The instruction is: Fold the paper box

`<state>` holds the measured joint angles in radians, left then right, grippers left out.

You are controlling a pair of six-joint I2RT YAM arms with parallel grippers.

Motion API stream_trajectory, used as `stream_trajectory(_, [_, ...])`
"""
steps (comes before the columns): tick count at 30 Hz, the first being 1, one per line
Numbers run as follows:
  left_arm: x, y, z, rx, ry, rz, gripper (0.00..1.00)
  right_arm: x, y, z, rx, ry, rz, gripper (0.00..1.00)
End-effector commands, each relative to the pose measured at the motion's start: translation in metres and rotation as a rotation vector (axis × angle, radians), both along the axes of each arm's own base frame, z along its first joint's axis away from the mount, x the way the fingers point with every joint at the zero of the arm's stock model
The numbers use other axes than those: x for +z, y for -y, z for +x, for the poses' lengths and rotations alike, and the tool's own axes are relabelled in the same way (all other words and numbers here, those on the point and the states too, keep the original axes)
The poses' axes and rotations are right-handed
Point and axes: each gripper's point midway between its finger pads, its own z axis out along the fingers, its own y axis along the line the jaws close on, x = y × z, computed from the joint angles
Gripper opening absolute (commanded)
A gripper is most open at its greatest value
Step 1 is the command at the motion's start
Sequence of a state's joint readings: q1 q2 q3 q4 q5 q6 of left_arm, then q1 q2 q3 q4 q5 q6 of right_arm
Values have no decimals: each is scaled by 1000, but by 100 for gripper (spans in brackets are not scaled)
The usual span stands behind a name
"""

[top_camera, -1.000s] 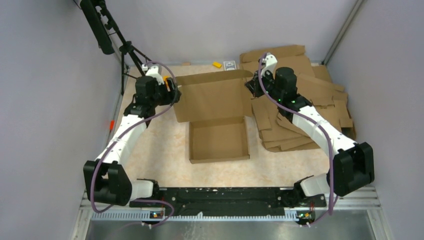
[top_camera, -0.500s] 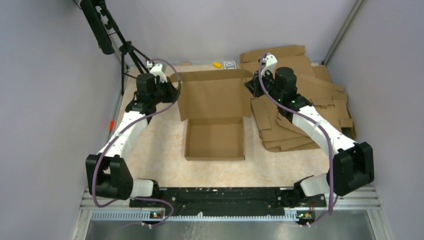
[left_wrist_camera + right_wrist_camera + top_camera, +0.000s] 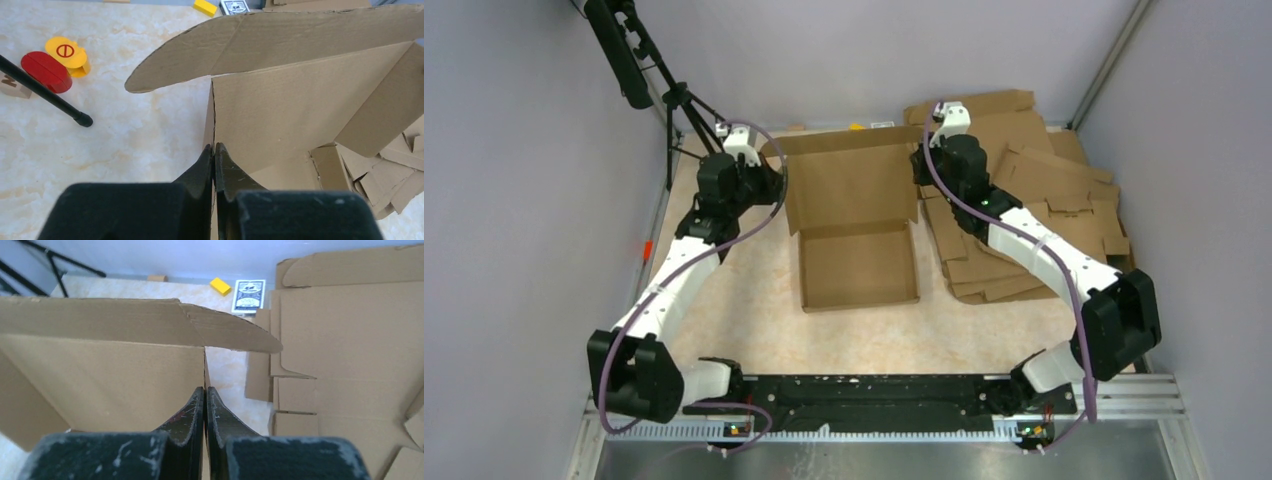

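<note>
Two clenched on paper box [image 3: 854, 195] lid: left tool [image 3: 214, 150], right tool [image 3: 205, 392] (cardboard blanks [image 3: 350, 340] just beside).

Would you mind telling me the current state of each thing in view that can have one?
paper box: half folded, tray formed, lid panel standing upright, top flap bent over.
left gripper: shut on the lid panel's left edge.
right gripper: shut on the lid panel's right edge.
cardboard blanks: unfolded, lying flat in a loose pile on the right.
</note>
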<state>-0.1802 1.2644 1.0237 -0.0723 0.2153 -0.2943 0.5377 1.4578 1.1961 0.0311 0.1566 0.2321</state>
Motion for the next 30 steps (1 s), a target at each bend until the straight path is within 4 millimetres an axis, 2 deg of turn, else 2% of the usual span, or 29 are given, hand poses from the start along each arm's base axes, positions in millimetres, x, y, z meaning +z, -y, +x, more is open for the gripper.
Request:
stream_trajectory(1, [43,6,-5,20,173,-37,0,48,0,11,-175,119,147,0])
stream_trajectory(6, [42,11,-19,54,265,-40,0,45,-6,2,-259,171,143,0])
stream_trajectory(10, [33,20,-28,43,302,-19,0,43,-15,-4,-237,227,135,0])
stream_trajectory(14, [23,27,-36,42,319,-16,0,30,-16,-13,-210,247,134,0])
stream_trajectory(21, [2,41,-51,45,249,-107,0,-1,-6,-28,-207,209,150,0])
stream_trajectory(30, [-16,53,-64,81,158,-186,0,-12,1,-57,-158,208,166,0])
